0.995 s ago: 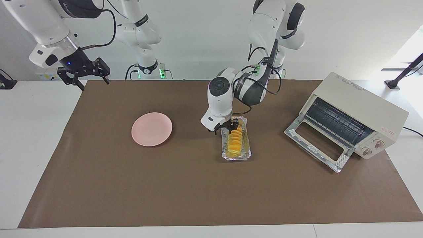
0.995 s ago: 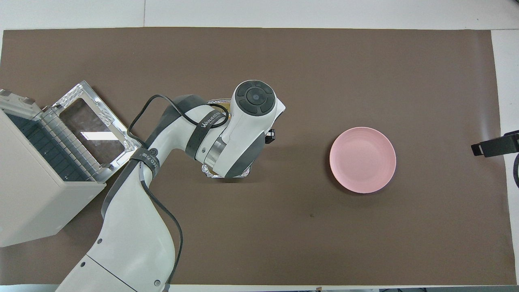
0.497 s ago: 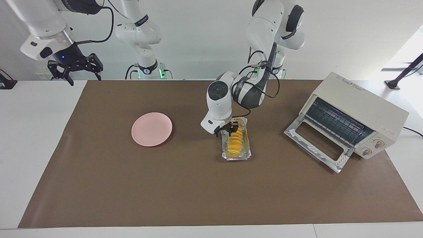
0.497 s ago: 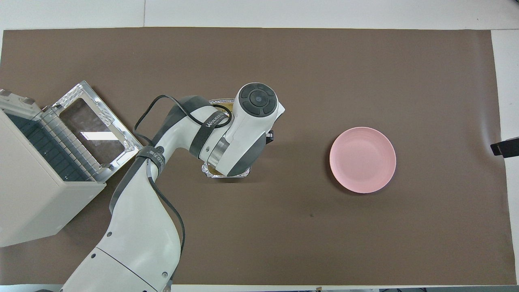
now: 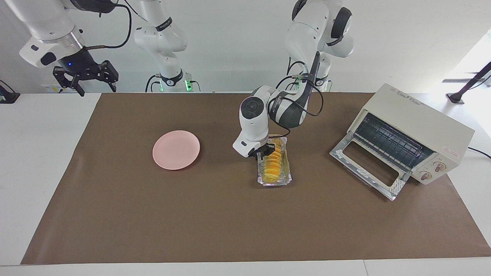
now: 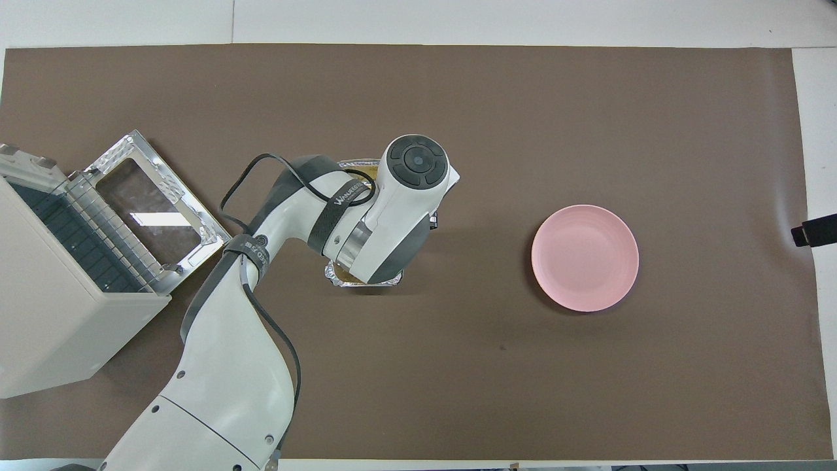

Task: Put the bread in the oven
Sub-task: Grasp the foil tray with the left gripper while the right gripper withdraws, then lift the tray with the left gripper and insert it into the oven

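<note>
Left gripper is down at the foil tray, fingers pressed in at the robot-side end of the bread; they are closing on the tray rim. In the overhead view the left arm covers nearly all of the tray and only its edges show. Bread lies in the tray on the brown mat, mid-table, between the plate and the oven. Bread is not in the oven. Oven sits at the left arm's end of the table, door dropped flat open onto the mat, wire rack visible inside, two knobs on the front panel. Tray is near the door but apart from it. Pink plate sits toward the right arm's end, well apart from the tray. Right gripper waits in the air over the white table edge at the right arm's end, off the mat, fingers spread, holding nothing. In the overhead view only its tip shows at the frame edge.
</note>
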